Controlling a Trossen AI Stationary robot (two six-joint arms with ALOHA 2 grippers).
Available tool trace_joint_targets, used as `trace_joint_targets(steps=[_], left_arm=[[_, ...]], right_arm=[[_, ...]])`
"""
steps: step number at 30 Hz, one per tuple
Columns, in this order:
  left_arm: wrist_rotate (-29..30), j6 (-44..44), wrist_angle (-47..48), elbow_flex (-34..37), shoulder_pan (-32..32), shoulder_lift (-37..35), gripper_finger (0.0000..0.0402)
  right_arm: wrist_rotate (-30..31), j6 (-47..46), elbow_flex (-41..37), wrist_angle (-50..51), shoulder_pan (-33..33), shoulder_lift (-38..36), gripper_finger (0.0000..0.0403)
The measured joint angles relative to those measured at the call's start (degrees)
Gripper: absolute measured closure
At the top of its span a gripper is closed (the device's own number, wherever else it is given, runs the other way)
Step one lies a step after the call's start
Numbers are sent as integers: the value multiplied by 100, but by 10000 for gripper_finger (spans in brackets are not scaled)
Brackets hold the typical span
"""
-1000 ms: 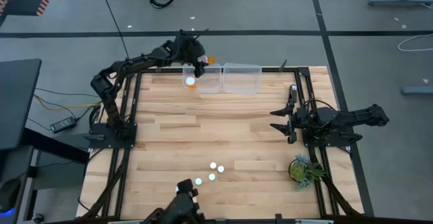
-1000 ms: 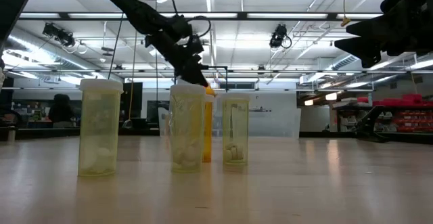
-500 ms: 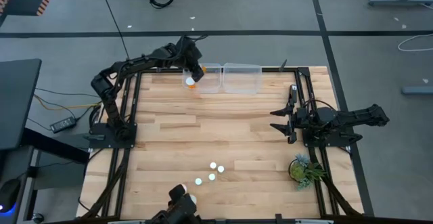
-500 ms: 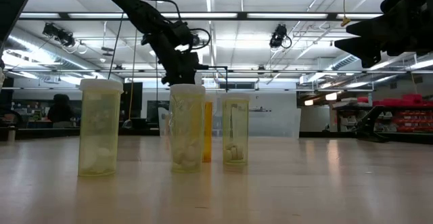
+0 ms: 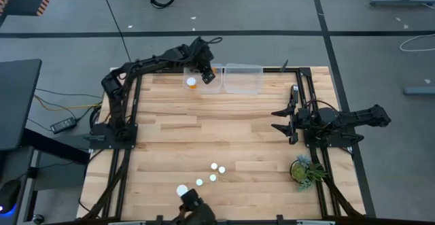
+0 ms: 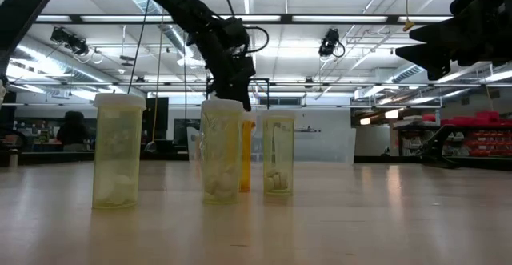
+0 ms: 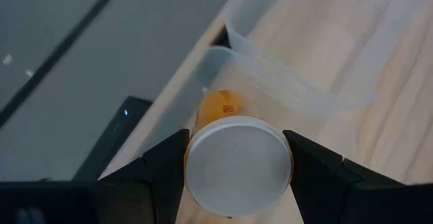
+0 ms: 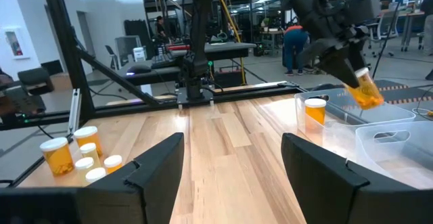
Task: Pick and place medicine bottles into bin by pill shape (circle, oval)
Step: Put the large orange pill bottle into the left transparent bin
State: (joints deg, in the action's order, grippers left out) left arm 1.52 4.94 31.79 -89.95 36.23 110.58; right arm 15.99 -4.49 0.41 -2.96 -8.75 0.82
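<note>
My left gripper [image 5: 207, 72] is over the far-edge bins and shut on an orange pill bottle [image 8: 365, 92] with a white cap [image 7: 237, 163]. It hangs above the left clear bin [image 5: 216, 83]. Another orange bottle [image 5: 192, 83] stands upright in that bin on its base and also shows in the right wrist view [image 8: 314, 109]. Several white-capped bottles [image 5: 214, 170] stand near the table's front edge; four show in the low view [image 6: 222, 149]. My right gripper [image 5: 284, 119] is open and empty at the table's right side. My left gripper pinches the bottle at its cap end [image 7: 196, 139] between its two fingers [image 7: 166, 166], one on each side. The fingers slant down from above and lie along the bottle. The cap faces back toward the wrist. The orange body [image 7: 220, 105] points away and down, tilted, clear of the bin.
A second clear bin [image 5: 242, 77] stands right of the first at the far edge. A green plant [image 5: 306, 169] sits at the front right. A dark frame [image 5: 129, 116] runs along the table's sides. Bare wood lies in the middle of the table [image 5: 217, 126].
My left gripper, still holding the bottle, has swung above the left bin, first a little toward the table's left, then toward its right, turning at the wrist.
</note>
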Motion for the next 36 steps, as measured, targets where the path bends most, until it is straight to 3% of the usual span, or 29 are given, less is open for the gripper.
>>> trace_joint_targets(steps=[5,9,20,36], left_arm=[[128,-175,1197,-929,29,651,172],[199,-291,1603,-1243,101,944,171],[361,-458,2202,-1249,186,1037,171],[164,-294,2091,-1242,-20,1355,170]], right_arm=[[0,0,0,0,0,0,148],[0,0,0,0,-2,0,148],[0,0,0,0,-1,-1,148],[0,0,0,-2,-1,0,148]])
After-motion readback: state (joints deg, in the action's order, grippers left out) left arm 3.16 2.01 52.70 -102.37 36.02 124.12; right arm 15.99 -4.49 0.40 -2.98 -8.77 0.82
